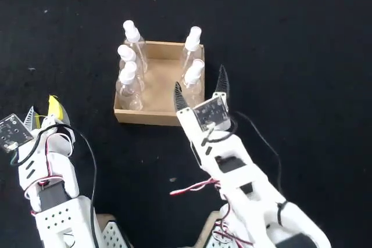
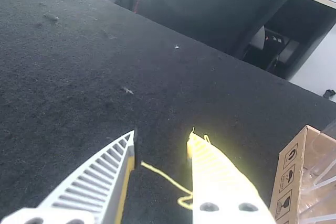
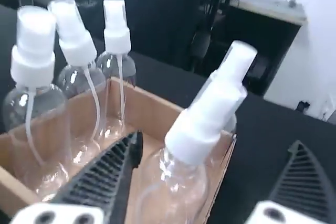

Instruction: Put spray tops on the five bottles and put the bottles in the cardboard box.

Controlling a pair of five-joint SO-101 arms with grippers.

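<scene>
Cardboard box (image 1: 145, 115): five bottles (image 1: 129, 82) stood inside, all fitted with spray tops (image 1: 132, 29). Right gripper (image 1: 200, 85): jaws wide, straddling the tilted bottle (image 3: 205, 124), gripping nothing. Left gripper (image 1: 42, 108): parted, empty, beside the box. Task apparently complete.

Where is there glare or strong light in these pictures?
Left wrist view: the yellow one of the left jaws glows brightly. Right wrist view: small glints on the clear bottles; bright white wall behind. High view: dark table, hardly any shadows.
</scene>
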